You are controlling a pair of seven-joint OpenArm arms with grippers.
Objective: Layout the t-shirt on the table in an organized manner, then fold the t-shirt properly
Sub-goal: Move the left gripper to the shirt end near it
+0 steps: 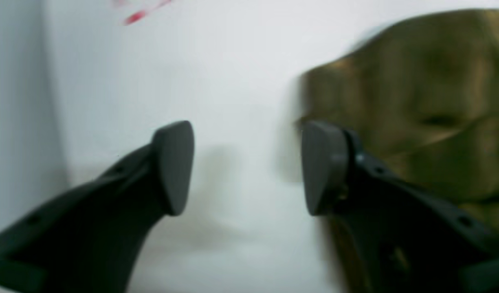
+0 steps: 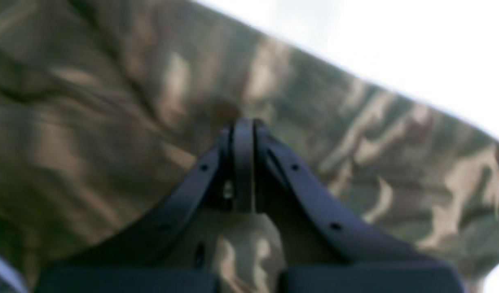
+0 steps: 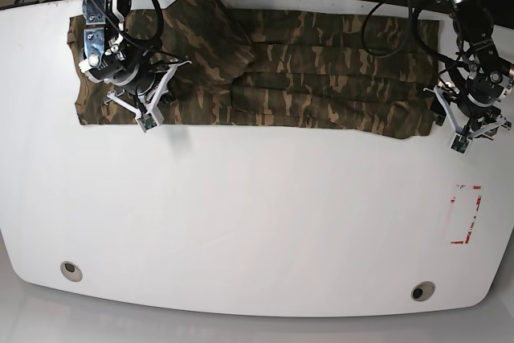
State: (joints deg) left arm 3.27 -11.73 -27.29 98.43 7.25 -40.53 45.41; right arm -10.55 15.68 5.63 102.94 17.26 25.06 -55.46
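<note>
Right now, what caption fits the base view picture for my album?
Two robot arms work a camouflage t-shirt spread along the far side of a white table.

The camouflage t-shirt [image 3: 265, 70] is lying stretched in a wrinkled band across the white tabletop's [image 3: 257, 222] far edge.

Green-brown-tan camouflage t-shirt [image 3: 305, 78] on glossy white table [image 3: 257, 222].
</note>
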